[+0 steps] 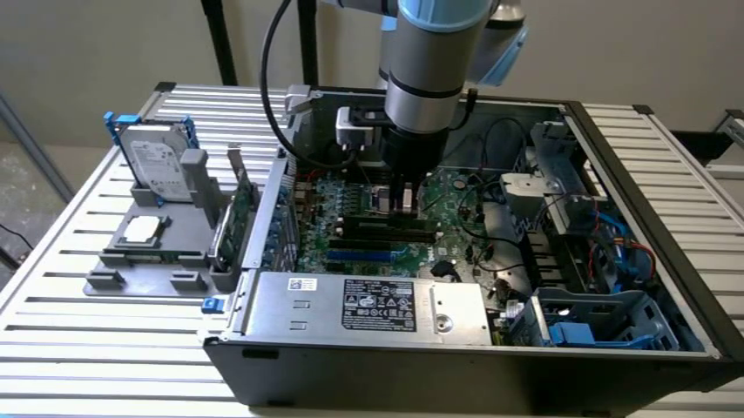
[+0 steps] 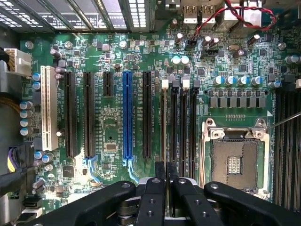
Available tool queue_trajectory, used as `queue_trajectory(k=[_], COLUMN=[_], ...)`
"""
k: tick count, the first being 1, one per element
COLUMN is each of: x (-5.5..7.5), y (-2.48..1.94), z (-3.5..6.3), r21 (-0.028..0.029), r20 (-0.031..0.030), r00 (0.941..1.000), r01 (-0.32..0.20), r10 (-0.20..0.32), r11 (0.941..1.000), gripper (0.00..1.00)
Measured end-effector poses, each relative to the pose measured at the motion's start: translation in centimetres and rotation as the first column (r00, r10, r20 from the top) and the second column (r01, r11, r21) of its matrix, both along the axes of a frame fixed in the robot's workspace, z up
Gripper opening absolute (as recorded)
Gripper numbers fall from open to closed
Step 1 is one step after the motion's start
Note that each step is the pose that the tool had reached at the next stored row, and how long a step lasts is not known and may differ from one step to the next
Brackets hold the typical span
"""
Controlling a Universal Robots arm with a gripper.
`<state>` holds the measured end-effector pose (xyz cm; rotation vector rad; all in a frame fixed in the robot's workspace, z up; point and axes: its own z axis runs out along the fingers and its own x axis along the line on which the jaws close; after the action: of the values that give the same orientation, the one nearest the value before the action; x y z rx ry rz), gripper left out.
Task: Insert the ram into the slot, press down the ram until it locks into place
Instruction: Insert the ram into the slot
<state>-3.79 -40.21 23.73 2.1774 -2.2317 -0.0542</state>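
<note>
Bright even light, soft shadows inside computer case [image 1: 465, 370], pale sheen on table slats [image 1: 104, 348]

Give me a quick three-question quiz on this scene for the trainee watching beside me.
1. True or false: the hard drive sits inside the computer case.
2. One long slot on the motherboard is coloured: A red, B blue, C yellow.
3. Which board part lies under the gripper?
Key: 1 false. 2 B, the blue slot. 3 the black memory slots.
</note>
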Motion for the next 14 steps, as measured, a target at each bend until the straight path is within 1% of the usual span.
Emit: queue_trajectory(k=[6,14], x=[0.0,0.0], y=[0.0,0.01], z=[-0.11,-0.4], r21=[0.0001,-0.0024], r20=[0.0001,0.0], r00=[1.0,1.0], r01=[-0.001,-0.001], r10=[0.001,0.001], r11=[1.0,1.0], gripper=[0.13,0.13])
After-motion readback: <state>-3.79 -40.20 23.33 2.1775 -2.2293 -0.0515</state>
